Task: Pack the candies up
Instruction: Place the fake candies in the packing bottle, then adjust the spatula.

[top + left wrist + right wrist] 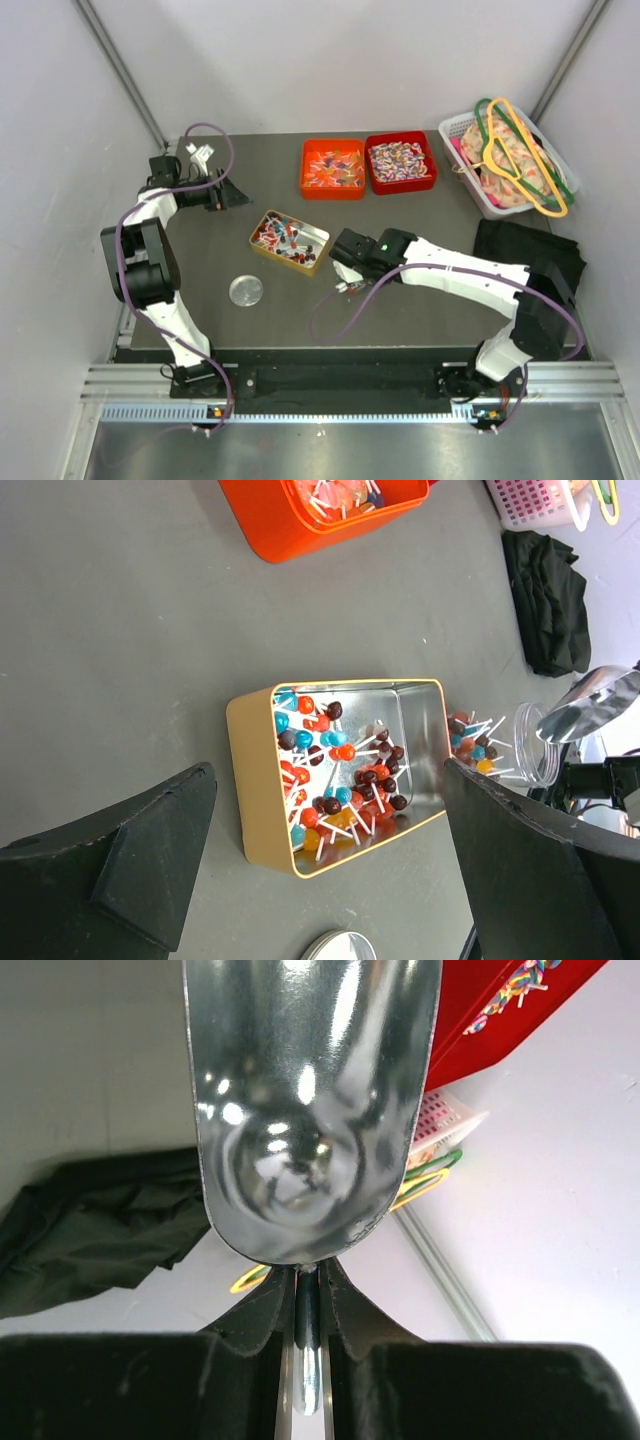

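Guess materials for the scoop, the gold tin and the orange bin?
Scoop: looks like polished metal, with mirror-like reflections across the bowl.
Tin: probably thin sheet metal, matte gold outside, with shiny reflective inner walls.
Orange bin: likely moulded plastic, with uniform, slightly glossy colour and rounded corners.

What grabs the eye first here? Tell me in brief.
The shiny metal scoop clamped in the right gripper fills that wrist's view. In the middle of the top view, a gold tin holds bright lollipops; behind it sit two orange-red trays of candies.
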Controlling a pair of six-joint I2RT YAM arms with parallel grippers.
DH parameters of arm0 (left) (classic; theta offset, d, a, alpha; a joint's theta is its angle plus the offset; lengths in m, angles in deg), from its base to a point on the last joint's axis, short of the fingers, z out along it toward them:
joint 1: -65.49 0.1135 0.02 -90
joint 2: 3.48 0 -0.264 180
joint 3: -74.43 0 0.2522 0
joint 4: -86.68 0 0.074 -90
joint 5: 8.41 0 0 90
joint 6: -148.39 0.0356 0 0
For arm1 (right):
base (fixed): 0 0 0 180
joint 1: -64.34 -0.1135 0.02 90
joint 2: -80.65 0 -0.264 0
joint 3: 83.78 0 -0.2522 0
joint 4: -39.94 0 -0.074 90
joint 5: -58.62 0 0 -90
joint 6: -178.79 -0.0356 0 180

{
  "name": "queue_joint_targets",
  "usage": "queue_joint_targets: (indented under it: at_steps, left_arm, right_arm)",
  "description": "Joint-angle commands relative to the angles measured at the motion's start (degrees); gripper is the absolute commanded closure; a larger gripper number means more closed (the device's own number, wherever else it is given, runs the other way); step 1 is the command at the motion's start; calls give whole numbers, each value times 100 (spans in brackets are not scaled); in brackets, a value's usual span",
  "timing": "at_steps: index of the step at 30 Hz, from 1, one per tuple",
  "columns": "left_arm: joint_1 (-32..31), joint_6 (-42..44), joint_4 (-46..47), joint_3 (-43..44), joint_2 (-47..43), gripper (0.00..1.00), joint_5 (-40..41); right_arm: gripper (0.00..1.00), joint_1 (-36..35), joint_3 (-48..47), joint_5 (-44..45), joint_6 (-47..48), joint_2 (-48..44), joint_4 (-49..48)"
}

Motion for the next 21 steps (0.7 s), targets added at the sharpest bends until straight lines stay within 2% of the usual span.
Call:
queue_joint_targets:
  at_steps: [1,8,14,21]
  left_arm:
    - [2,-26,240,85,-289,1,-244]
    - [-112,-148,284,200,-289,1,-393]
    - [-577,-281,556,156,-403,1,-876]
    - [-1237,-966,1127,156,-482,1,-1149]
  right_arm:
    - [100,-52,-653,110,20,6,120]
    - [100,44,-1444,-180,-51,76,332]
    - [100,378,-2148,-786,-174,567,-493]
    - [100,510,-2912,-1313,-586,1516,-1285]
